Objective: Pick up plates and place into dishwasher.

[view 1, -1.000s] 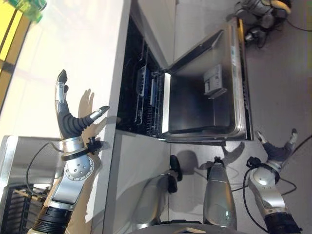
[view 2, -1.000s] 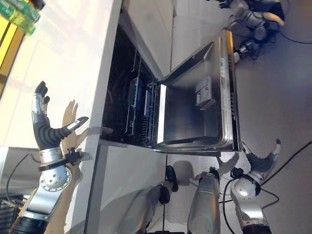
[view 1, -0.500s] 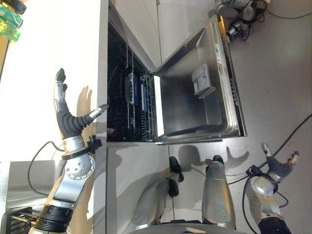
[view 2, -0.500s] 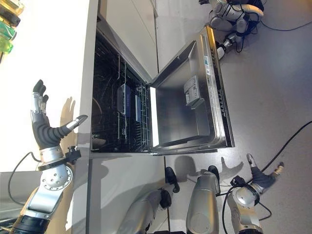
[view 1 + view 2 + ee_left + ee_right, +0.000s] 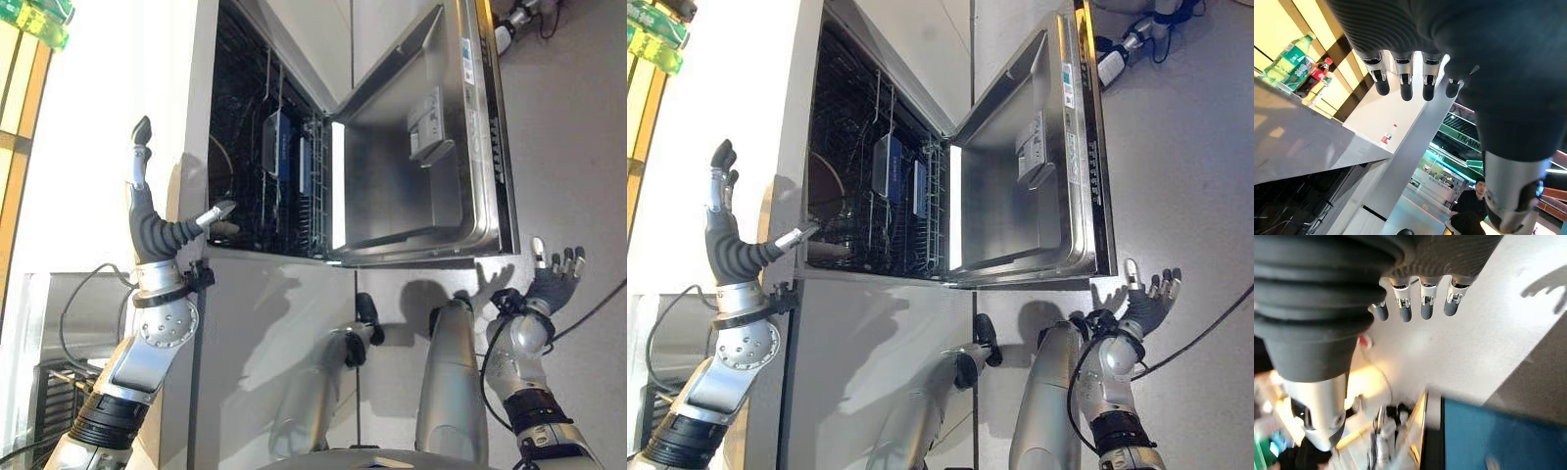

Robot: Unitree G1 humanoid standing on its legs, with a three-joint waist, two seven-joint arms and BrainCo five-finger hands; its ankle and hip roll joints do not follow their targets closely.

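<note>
Open dishwasher (image 5: 294, 147), plate racked inside

The stainless door (image 5: 421, 157) hangs partly open, a detergent compartment (image 5: 429, 122) on its inner face. In the dark interior, the wire rack (image 5: 887, 196) holds a dark round plate (image 5: 826, 191) on edge beside a blue-grey basket (image 5: 890, 168).

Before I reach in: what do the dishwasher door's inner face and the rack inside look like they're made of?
Dishwasher door: inner face looks like brushed stainless steel, grey with soft reflections and a bright glare strip. Rack: thin crossing wires, probably coated metal; the coating can't be confirmed.
</note>
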